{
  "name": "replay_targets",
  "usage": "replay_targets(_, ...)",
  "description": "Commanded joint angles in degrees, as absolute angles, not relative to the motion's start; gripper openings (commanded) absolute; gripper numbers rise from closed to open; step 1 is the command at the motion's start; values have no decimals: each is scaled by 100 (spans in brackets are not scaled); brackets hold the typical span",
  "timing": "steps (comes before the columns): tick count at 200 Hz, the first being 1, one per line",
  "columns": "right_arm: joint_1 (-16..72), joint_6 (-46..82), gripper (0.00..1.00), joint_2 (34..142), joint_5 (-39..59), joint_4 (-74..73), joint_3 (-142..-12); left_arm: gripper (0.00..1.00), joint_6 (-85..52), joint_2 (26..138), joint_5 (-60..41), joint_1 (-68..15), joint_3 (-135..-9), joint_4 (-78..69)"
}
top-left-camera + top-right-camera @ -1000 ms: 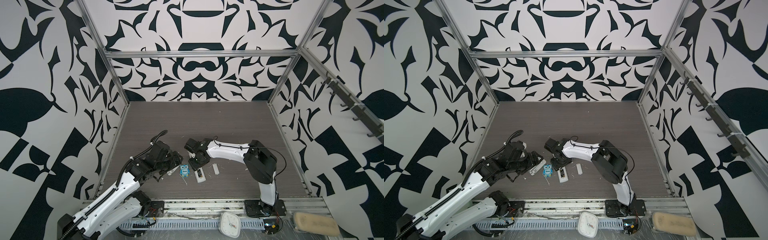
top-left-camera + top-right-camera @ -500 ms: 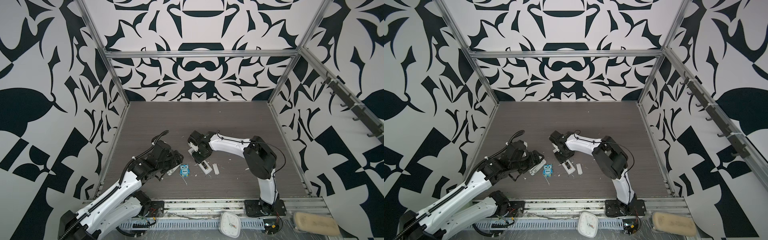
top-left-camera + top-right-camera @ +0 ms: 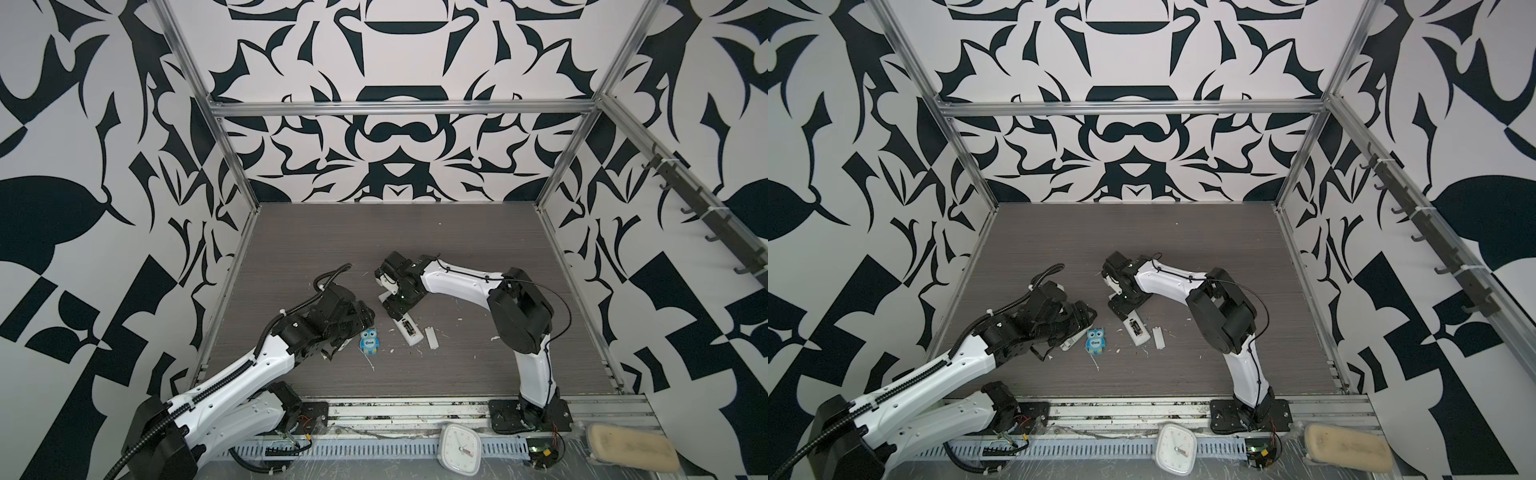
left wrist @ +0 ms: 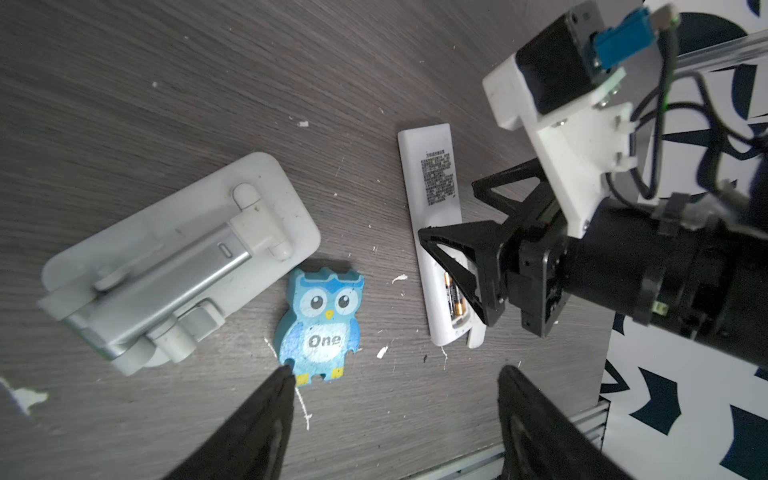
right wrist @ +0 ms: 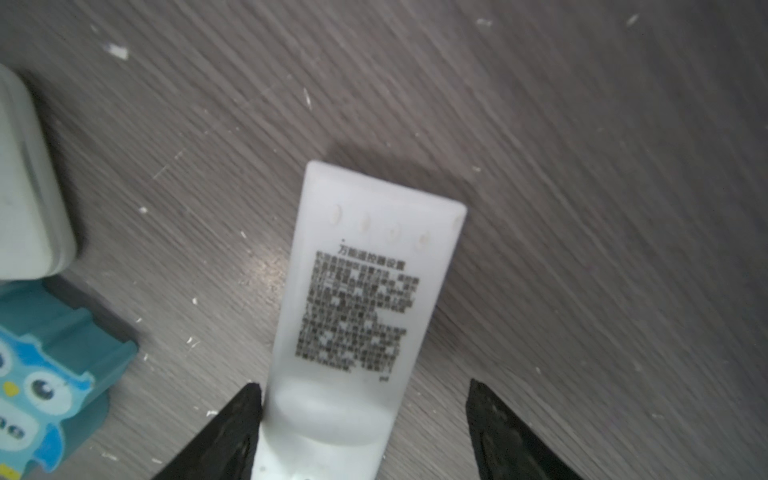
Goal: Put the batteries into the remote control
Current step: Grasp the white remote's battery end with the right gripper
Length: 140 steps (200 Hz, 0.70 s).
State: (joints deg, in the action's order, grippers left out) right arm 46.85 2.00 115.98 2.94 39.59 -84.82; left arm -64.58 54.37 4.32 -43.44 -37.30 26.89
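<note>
The remote control [image 4: 434, 208] lies back-up on the table, its compartment open at the near end; it also shows in both top views [image 3: 405, 324] [image 3: 1138, 332]. The batteries [image 4: 453, 293] sit side by side inside the compartment [image 3: 409, 329]. My right gripper [image 5: 363, 384] hovers open over the remote [image 5: 365, 291], one finger against its side and the other apart [image 3: 395, 309] [image 4: 446, 207]. My left gripper [image 4: 395, 374] is open and empty, well above the owl and phone stand left of the remote [image 3: 361, 318] [image 3: 1084, 316].
A blue owl figure [image 3: 369, 340] [image 4: 320, 324] stands between the arms. A grey-white phone stand [image 4: 178, 257] lies by the left arm. A small white cover [image 3: 432, 337] rests right of the remote. A clock [image 3: 459, 451] and sponge [image 3: 631, 451] sit on the front rail.
The right gripper's jaws have spread wider and the arm has pulled back toward the far side. The remote has shifted a little to the right. The left arm has barely moved.
</note>
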Motion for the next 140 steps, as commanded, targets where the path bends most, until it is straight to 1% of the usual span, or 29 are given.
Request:
replay_targets(1, 4701, 76, 81, 11260, 470, 4099, -8259, 80, -6519, 5278, 576, -4287, -3929, 2722)
replay_targets(36, 4764, 88, 81, 11142, 625, 4210, -8000, 79, -6491, 5296, 560, -4280, -3906, 2968)
replay_targets(78, 4923, 245, 81, 10943, 800, 4216, -7610, 79, -6556, 5523, 519, -4278, -3889, 2694)
replay_targets(104, 4924, 264, 80, 10904, 832, 4196, -7453, 79, -6622, 5623, 494, -4280, -3900, 2546)
replay_targets(129, 4925, 265, 74, 10917, 854, 4087, -7382, 79, -6662, 5617, 496, -4280, -3919, 2467)
replay_targets(140, 4928, 264, 68, 10954, 807, 4080, -7409, 78, -6679, 5592, 525, -4280, -3932, 2451)
